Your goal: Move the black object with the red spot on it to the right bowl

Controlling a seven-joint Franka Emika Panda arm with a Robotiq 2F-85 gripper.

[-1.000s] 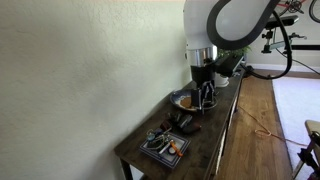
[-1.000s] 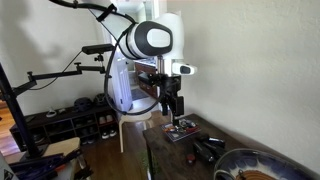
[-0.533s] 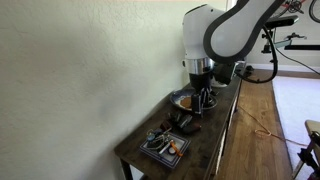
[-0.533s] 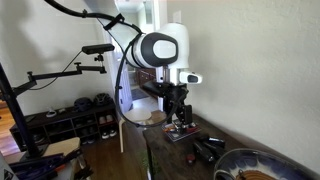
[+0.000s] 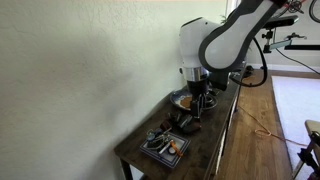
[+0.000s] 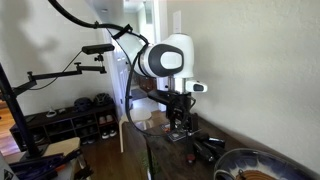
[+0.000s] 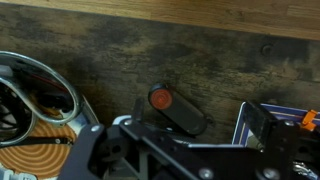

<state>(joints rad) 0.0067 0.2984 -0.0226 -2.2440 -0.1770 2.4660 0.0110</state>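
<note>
The black object with the red spot lies on the dark wooden table between the two dishes; the spot is at its left end. It shows as a dark lump in both exterior views. My gripper is open and hangs right over it, one finger on each side, not touching. It also shows in both exterior views. The round blue and white bowl with the brownish-orange centre is close beside the object.
A square grey-blue tray with small orange and grey items sits on the object's other side. The table is narrow and runs along a wall. Its front edge is near.
The arm has come down toward the table between bowl and tray. The gripper has stayed open. The objects on the table have not moved.
</note>
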